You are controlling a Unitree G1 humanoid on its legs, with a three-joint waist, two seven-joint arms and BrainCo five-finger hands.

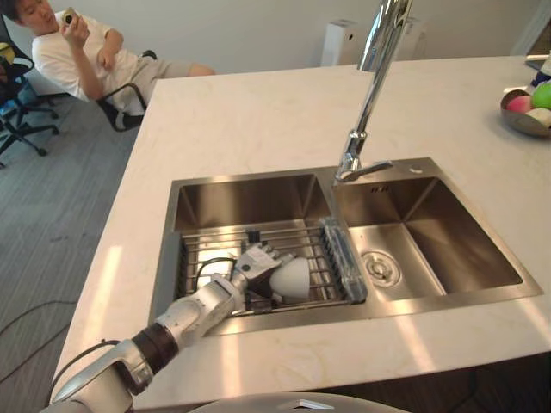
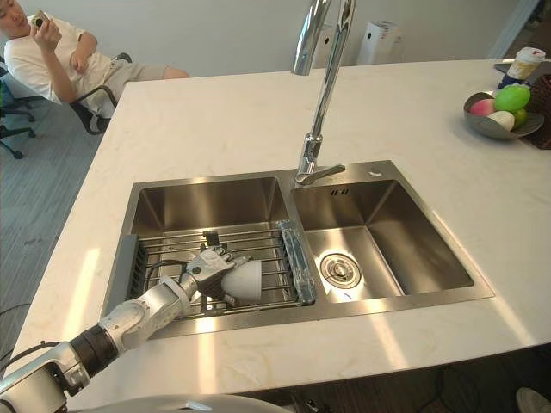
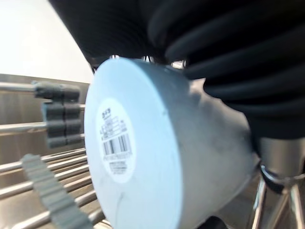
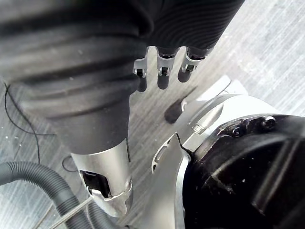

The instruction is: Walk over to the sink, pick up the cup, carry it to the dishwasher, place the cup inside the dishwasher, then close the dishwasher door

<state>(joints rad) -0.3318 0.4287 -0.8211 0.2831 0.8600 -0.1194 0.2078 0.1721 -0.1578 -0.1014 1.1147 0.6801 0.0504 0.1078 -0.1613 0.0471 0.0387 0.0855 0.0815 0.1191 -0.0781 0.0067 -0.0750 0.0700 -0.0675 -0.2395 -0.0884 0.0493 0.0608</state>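
Sink colours: pale stone, bare steel, one white cup.
Cup [image 2: 244, 281] was plain white; a round white label [image 3: 116, 143] on its base bore black barcode stripes. Sink [image 2: 405, 232] and rack [image 2: 275, 258] were silver-grey steel. Counter [image 2: 215, 120] was cream, faintly veined. Left hand [image 2: 209, 262] was silver, dark-tipped. Grey bowl [image 2: 495, 127] held pink, green and white round pieces [image 2: 512, 97]. Floor [image 2: 43, 189] was grey, finely striped.

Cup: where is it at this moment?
In both eye views the cup lies on its side on the wire rack in the sink's left basin, left of the faucet, with the left hand curled round it.
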